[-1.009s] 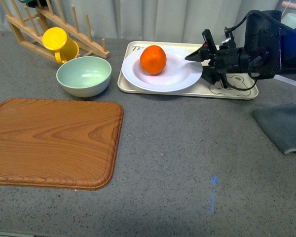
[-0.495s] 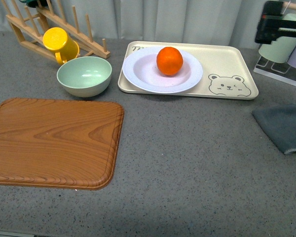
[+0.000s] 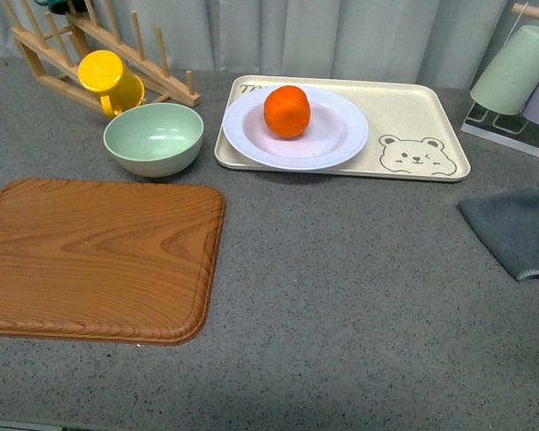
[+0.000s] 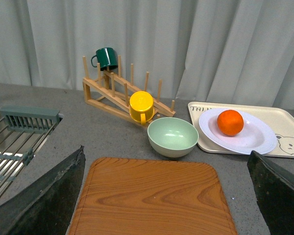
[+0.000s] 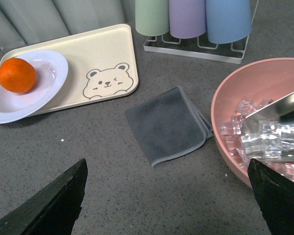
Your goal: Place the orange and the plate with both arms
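Observation:
The orange [image 3: 287, 111] lies on the back left part of the pale plate [image 3: 341, 131], which rests on the left half of the beige bear tray [image 3: 413, 115]. Neither arm shows in the front view. In the left wrist view my left gripper [image 4: 166, 156] hangs open over the wooden board [image 4: 152, 196], well short of the orange [image 4: 230, 122] and plate [image 4: 257, 142]. In the right wrist view my right gripper [image 5: 166, 164] is open above bare counter, with the orange [image 5: 17, 75] and plate [image 5: 46, 85] far off beyond it.
A mint bowl [image 3: 153, 136] and a yellow mug [image 3: 108, 76] on a wooden rack [image 3: 63, 45] stand left of the tray. A grey cloth [image 3: 516, 229] lies at the right. A pink bowl of ice [image 5: 235, 98] and upturned cups [image 5: 193, 17] sit beyond it.
My right arm, which was at the plate's right rim, has drawn back to the right and left the front view. The orange rolled right on the plate, then back left.

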`<control>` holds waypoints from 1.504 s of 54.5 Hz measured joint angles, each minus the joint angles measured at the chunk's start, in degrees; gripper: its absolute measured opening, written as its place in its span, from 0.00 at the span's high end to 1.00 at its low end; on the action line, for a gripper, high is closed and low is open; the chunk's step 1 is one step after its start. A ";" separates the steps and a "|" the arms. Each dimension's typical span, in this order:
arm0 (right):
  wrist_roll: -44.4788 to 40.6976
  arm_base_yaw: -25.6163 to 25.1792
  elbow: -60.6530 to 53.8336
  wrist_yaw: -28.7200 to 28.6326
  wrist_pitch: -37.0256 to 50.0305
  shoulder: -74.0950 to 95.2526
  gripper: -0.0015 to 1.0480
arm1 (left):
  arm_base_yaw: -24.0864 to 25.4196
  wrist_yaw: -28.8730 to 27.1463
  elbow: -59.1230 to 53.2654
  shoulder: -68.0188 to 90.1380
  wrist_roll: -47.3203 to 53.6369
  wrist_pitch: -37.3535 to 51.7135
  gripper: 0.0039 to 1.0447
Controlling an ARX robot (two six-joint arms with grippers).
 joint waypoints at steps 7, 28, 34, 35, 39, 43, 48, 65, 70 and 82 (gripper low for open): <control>-1.29 0.76 -1.81 1.36 -3.19 -9.75 0.09 | 0.00 0.00 0.00 0.00 0.00 0.00 0.06; -6.93 4.55 -8.07 1.20 10.67 -20.41 0.64 | 0.00 0.00 0.00 -0.02 0.00 0.00 0.06; -7.06 8.96 -8.22 5.66 6.67 -24.48 0.81 | 0.00 0.00 0.00 -0.02 0.00 0.00 0.06; -7.17 9.29 -8.24 5.55 5.99 -25.29 0.84 | 0.00 0.00 0.00 -0.02 0.00 0.00 0.06; -7.23 9.79 -8.24 5.66 3.65 -28.04 0.96 | 0.00 0.00 0.00 -0.02 0.00 0.00 0.06; -7.39 9.84 -8.24 5.95 0.94 -31.08 0.99 | 0.00 0.00 0.00 -0.02 0.00 0.00 0.06; -7.39 9.84 -8.24 5.97 -1.97 -33.94 0.99 | 0.00 0.00 0.00 -0.02 0.00 0.00 0.06; -7.39 9.84 -8.24 5.97 -9.11 -41.40 0.99 | -0.02 0.00 0.00 -0.02 0.00 0.00 0.06; -7.39 9.84 -8.24 5.97 -10.93 -43.28 0.99 | 0.00 0.00 0.00 -0.02 0.00 0.00 0.06; -7.41 9.84 -8.24 5.97 -14.80 -47.15 0.99 | -0.02 0.00 0.00 -0.02 0.00 0.00 0.06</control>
